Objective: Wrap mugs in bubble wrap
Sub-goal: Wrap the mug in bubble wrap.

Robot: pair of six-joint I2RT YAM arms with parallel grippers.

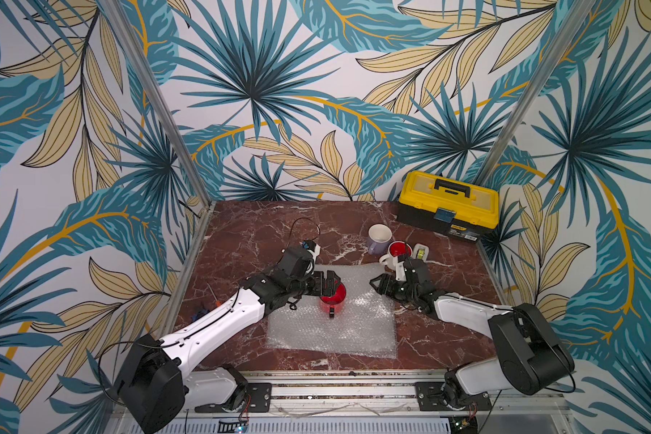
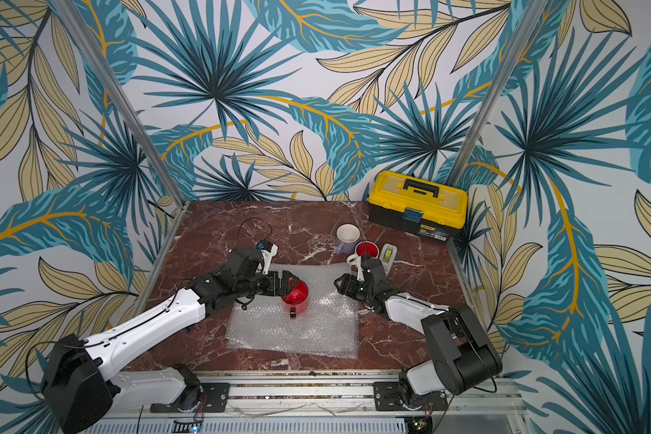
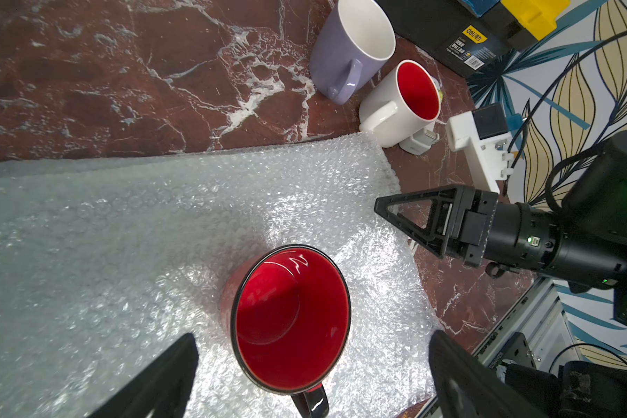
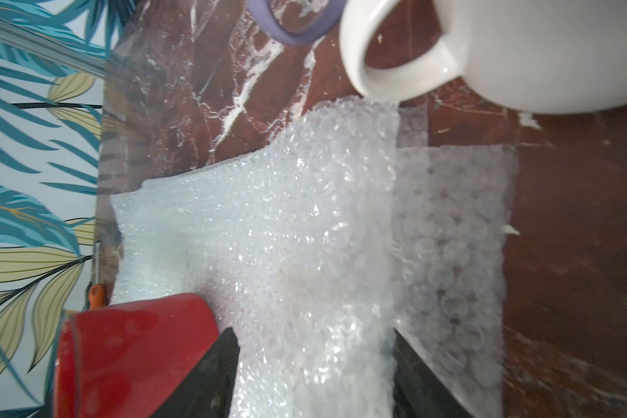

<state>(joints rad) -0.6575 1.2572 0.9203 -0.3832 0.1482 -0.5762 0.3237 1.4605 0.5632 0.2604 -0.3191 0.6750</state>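
**Risks.** The red mug (image 1: 333, 298) stands upright on the wrap (image 1: 354, 330), its mouth up and its dark handle toward the arm bases. It sits near the middle of the sheet from left to right. If the wrap is folded over from the right, I judge the cover may come up uneven or short on the left side.

The left gripper (image 1: 329, 283) is spread wide, with a finger on either side of the mug and just above its rim, gripping nothing. A careless pull back could clip the rim and tip the mug.

The right wrist view shows a thinner layer reaching out past the thicker wrap. A pinch there might take up more than one sheet, or only the stray layer.

The white mug (image 1: 397, 253) stands just beside the wrap's far right corner, and the lavender mug (image 1: 378, 238) stands behind it. Lifting that corner could nudge the white mug. A hard tug on the sheet would drag the red mug or topple it.

**Pose.** The left arm reaches low across the table (image 1: 249, 233), with its wrist bent and its gripper aimed rightward and tilted down at the mug.

The right arm is folded with its elbow high. The right gripper (image 1: 377, 285) points leftward, low over the wrap's right far edge. Its fingers stand partly apart, and I see no grip on the wrap beneath them.
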